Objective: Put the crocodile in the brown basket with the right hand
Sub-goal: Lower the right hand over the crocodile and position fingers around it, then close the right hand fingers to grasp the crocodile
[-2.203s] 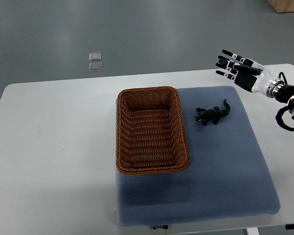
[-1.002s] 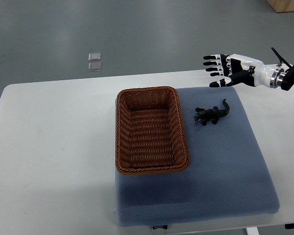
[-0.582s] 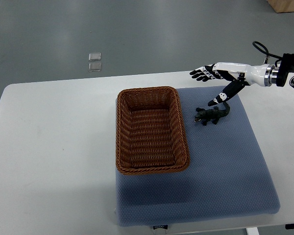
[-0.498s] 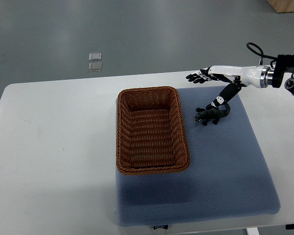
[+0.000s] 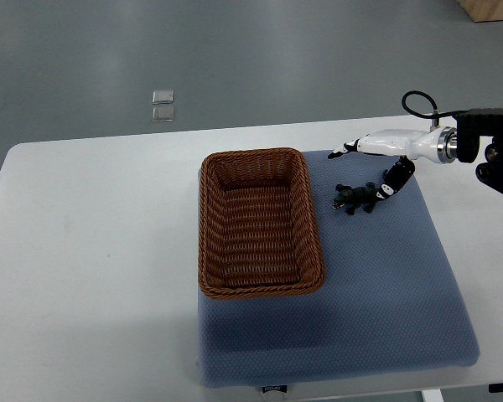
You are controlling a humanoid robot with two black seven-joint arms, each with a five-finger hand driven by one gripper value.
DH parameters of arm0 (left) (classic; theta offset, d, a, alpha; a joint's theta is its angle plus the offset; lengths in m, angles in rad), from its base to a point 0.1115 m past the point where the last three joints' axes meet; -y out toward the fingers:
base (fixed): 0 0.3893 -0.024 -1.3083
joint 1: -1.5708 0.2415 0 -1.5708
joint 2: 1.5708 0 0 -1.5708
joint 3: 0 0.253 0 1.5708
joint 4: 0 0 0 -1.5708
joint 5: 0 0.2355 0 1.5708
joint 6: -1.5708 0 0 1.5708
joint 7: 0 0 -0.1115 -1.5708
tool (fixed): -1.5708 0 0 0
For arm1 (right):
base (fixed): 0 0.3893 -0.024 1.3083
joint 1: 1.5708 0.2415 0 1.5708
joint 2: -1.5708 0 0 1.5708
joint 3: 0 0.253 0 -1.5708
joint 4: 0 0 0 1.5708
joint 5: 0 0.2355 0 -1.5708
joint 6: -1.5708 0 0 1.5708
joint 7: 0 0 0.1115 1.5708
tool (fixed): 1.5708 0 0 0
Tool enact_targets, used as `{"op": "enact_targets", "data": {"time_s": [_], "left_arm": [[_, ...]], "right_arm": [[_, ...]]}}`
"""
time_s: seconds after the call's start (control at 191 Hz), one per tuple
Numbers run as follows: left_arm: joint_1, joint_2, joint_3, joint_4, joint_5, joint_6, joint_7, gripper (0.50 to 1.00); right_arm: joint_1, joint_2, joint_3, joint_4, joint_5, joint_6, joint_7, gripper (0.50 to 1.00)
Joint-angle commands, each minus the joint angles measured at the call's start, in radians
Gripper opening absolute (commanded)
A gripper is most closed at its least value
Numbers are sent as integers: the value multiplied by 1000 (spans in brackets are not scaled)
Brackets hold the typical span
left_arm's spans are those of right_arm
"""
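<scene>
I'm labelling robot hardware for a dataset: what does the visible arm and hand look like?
The right hand has a glossy white shell and black fingers with small white patches. A silver ring joins it to a boxy black forearm, and a thin black cable loops above the wrist.

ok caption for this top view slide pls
Right hand open over the crocodile on the blue mat, beside the empty brown basket.

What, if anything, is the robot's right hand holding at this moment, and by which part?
Nothing yet. The right hand is open above the crocodile, its thumb reaching down to the tail end, but no fingers close around the toy, which lies on the blue mat.
</scene>
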State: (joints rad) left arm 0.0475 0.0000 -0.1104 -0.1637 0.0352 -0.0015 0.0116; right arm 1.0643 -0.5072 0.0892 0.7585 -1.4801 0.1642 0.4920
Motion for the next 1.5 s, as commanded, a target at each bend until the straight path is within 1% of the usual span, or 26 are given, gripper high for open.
{"op": "enact_targets", "data": {"time_s": [0.0,0.105,0.168,0.236,0.761,0.881,0.986,1.212,1.385,1.495], "left_arm": [[0,0,0,0,0,0,-1,1000],[0,0,0,0,0,0,1,1000],[0,0,0,0,0,0,1,1000],[0,0,0,0,0,0,-1,1000],[0,0,0,0,0,0,-1,1000],[0,0,0,0,0,0,1,1000],[0,0,0,0,0,0,-1,1000],[0,0,0,1,0,0,1,1000],[0,0,0,1,0,0,-1,1000],[0,0,0,1,0,0,1,1000]], "right_arm": [[-3,7,-28,-7,-2,-34,-24,928],[-3,9,-66,-10,-2,-80,-56,928],[-3,9,-72,-10,1,-87,-81,928],[-4,15,-72,-10,3,-87,-93,928],[-12,44,-89,-10,11,-87,-109,926],[-12,58,-91,-18,11,-87,-110,926],[-20,68,-91,-36,9,-89,-132,924],[-21,70,-101,-42,6,-89,-132,921],[-21,72,-103,-42,6,-89,-133,913],[-21,72,-106,-42,1,-89,-139,899]]}}
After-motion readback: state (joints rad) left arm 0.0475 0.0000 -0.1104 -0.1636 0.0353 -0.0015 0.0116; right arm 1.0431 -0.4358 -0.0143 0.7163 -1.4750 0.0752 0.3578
